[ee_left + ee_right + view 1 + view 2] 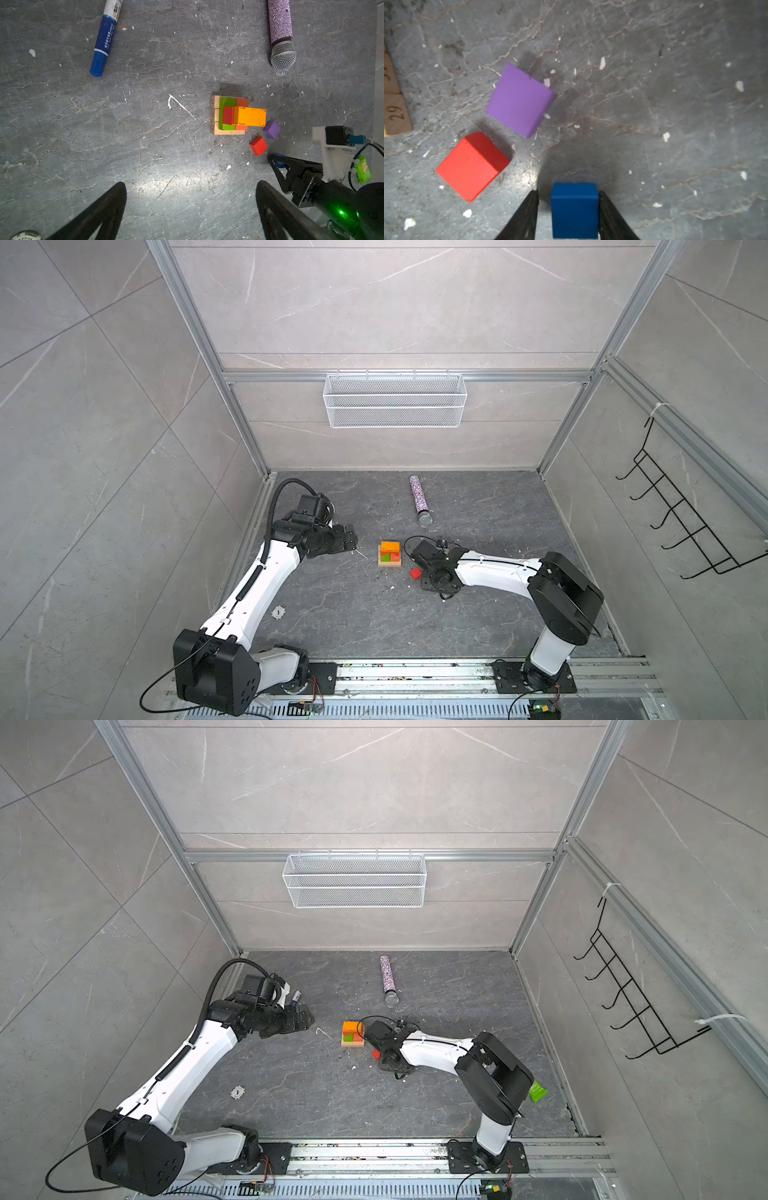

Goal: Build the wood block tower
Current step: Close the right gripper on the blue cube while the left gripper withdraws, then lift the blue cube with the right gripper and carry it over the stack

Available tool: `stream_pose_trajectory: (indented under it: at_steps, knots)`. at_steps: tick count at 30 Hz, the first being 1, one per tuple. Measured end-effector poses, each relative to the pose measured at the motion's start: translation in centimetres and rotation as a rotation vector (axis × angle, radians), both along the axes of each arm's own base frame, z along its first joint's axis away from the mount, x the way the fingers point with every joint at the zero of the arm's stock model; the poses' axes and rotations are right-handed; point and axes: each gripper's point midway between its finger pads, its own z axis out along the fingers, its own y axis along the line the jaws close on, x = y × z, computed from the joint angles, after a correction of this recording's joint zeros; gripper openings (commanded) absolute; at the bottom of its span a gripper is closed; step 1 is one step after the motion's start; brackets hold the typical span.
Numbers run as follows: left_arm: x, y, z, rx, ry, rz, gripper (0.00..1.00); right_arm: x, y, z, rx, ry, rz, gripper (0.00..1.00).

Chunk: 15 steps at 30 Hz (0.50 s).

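The tower (390,558) (353,1034) stands mid-table: a tan base, then green and orange-red blocks, with a red block and an orange oblong (249,116) on top. Right of it lie a red cube (471,166) (415,573) and a purple cube (520,99) (272,129). A blue cube (574,209) rests on the table between the fingers of my right gripper (568,192). One finger is against it and a small gap shows at the other. My left gripper (191,185) (353,539) hovers wide open and empty, left of the tower.
A blue marker (105,41) lies beyond the left gripper. A glittery microphone (420,499) lies at the back. A green packet (537,1090) sits behind the right arm and a bottle cap (278,612) near the left arm. A wire basket (395,400) hangs on the rear wall.
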Motion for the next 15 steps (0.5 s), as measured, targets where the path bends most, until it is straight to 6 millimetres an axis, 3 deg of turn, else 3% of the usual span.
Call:
stream_pose_trajectory:
  at_steps: [7, 15]
  knots:
    - [0.00, 0.00, 0.00, 0.000, 0.000, 0.000, 0.99, -0.14, -0.35, -0.02, -0.027, 0.006, 0.027, 0.07]
    - [0.00, 0.00, 0.00, 0.000, 0.000, 0.000, 0.99, -0.22, -0.47, 0.03, -0.044, 0.008, 0.065, 0.00]
